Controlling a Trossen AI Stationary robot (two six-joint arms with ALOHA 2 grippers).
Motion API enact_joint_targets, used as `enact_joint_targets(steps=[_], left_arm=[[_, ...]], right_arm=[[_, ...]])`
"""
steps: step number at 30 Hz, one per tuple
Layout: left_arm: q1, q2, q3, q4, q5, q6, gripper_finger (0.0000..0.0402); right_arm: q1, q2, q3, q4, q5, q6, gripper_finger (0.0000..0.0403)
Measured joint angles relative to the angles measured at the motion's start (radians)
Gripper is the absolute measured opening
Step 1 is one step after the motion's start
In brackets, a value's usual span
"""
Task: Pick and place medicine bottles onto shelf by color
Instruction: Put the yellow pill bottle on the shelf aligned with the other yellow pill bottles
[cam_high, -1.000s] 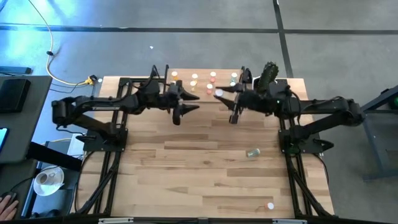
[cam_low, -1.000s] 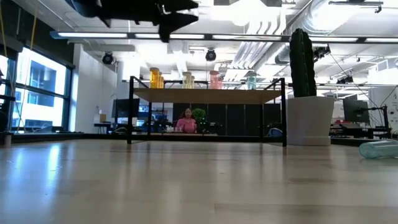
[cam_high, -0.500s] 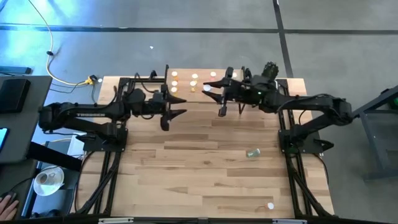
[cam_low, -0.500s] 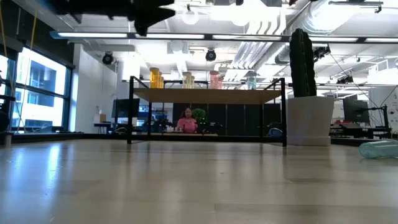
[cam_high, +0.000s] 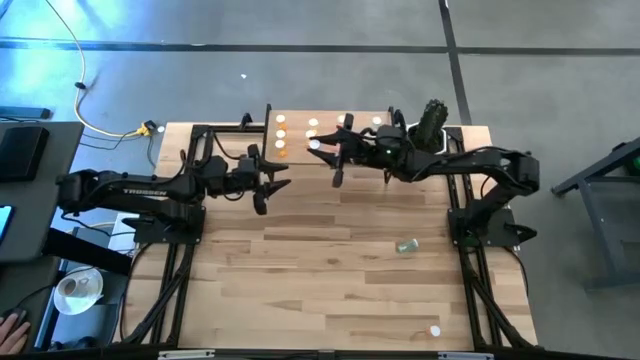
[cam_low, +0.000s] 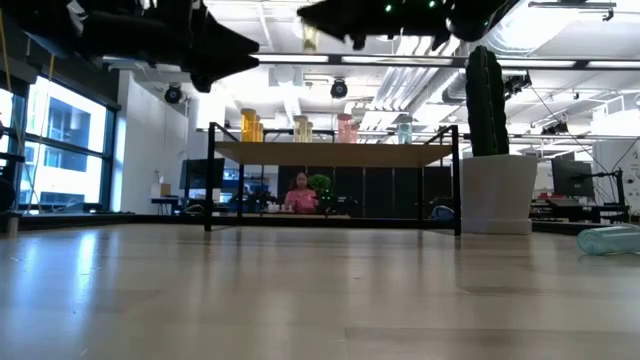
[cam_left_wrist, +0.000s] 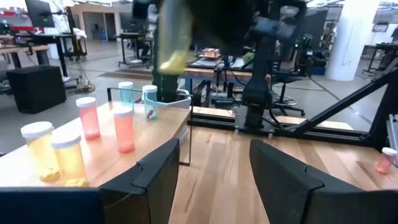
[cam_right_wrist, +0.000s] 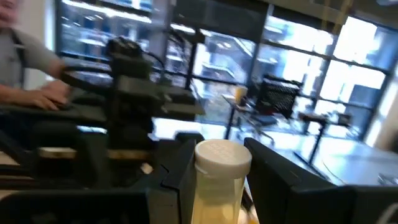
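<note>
The shelf (cam_high: 297, 123) stands at the table's far edge with several medicine bottles upright on it: yellow (cam_left_wrist: 38, 149), pink (cam_left_wrist: 124, 129) and green (cam_left_wrist: 149, 102). My right gripper (cam_high: 325, 150) hangs over the shelf's near edge, shut on a yellowish bottle with a white cap (cam_right_wrist: 222, 156). My left gripper (cam_high: 266, 186) is to the left of the shelf's near corner, open, with nothing between its fingers (cam_left_wrist: 158, 177). One green bottle (cam_high: 405, 245) lies on its side on the table, and a pink one (cam_high: 434, 330) sits near the front edge. My right gripper pinches the bottle's body (cam_right_wrist: 214, 200), just below the white cap, between its two fingers (cam_right_wrist: 177, 171). The fingers come in about level from the table's right side. The bottle stands upright in the hold, lifted clear above the shelf (cam_low: 310, 38).
A cactus in a white pot (cam_high: 432, 120) stands at the shelf's right end. Black frame rails run along the table's left and right sides. Bare wooden tabletop (cam_high: 320, 270) stretches from the shelf toward the front edge.
My right gripper has carried the bottle toward the table's left, along the shelf's near edge, and has sunk a little. The bottle has stayed upright. My left gripper has drawn back toward the table's left edge and come lower, still open.
</note>
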Motion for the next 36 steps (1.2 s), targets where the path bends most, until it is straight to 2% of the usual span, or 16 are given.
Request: enact_joint_targets(steps=[8,16,23,32,36], left_arm=[[0.000,-0.042,-0.004,-0.037,-0.008,0.029,0.0186],[0.000,-0.045,-0.004,-0.094,-0.117,0.059,0.0186],[0.000,-0.045,-0.004,-0.099,-0.127,0.073,0.0186],[0.000,-0.044,-0.004,-0.114,-0.127,0.084,0.0186],[0.000,-0.044,-0.004,-0.114,-0.127,0.084,0.0186]], right_arm=[[0.011,0.121,0.000,0.089,0.257,0.069,0.0108],[0.095,0.231,0.000,0.179,0.591,0.061,0.0108],[0.141,0.345,0.000,0.354,0.767,0.137,0.0108],[0.136,0.417,0.000,0.425,0.786,0.100,0.0108],[0.124,0.423,0.000,0.424,0.736,0.061,0.0108]])
